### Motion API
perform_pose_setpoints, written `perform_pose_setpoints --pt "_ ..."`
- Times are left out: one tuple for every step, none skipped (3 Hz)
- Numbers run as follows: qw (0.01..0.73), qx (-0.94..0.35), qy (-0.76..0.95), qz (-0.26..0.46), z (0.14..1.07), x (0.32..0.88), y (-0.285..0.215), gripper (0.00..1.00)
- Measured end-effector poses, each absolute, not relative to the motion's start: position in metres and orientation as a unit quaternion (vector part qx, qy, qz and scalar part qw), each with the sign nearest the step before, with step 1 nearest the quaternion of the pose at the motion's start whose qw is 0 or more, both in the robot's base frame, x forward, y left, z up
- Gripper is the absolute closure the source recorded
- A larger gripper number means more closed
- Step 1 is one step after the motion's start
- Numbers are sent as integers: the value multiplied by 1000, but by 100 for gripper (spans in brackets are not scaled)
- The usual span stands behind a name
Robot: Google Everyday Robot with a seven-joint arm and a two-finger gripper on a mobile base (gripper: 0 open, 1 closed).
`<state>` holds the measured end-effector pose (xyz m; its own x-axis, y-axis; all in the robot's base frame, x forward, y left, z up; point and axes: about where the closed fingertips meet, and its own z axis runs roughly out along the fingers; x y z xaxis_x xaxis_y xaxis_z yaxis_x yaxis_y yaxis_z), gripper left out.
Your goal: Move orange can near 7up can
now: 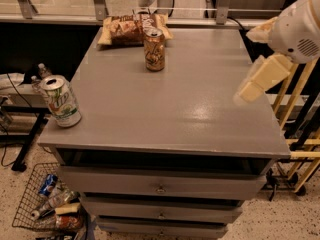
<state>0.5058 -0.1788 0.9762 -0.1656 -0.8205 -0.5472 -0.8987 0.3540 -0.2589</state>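
The orange can [154, 50] stands upright at the back middle of the grey table [175, 109], just in front of a chip bag. The 7up can [60, 101] stands upright at the table's front left corner, far from the orange can. My gripper [260, 79], pale beige on a white arm, hangs over the table's right edge. It is well to the right of the orange can and holds nothing that I can see.
A brown chip bag [127, 29] lies at the back edge behind the orange can. The table has drawers [160, 189] below. A wire basket [45, 204] with bottles sits on the floor at the left. A yellow-legged stand [300, 134] is at the right.
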Motion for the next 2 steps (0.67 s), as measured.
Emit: perform_pose_setpoints --pt "381 -514 761 105 977 554 -149 0" --pt "397 -491 768 104 984 563 -149 0"
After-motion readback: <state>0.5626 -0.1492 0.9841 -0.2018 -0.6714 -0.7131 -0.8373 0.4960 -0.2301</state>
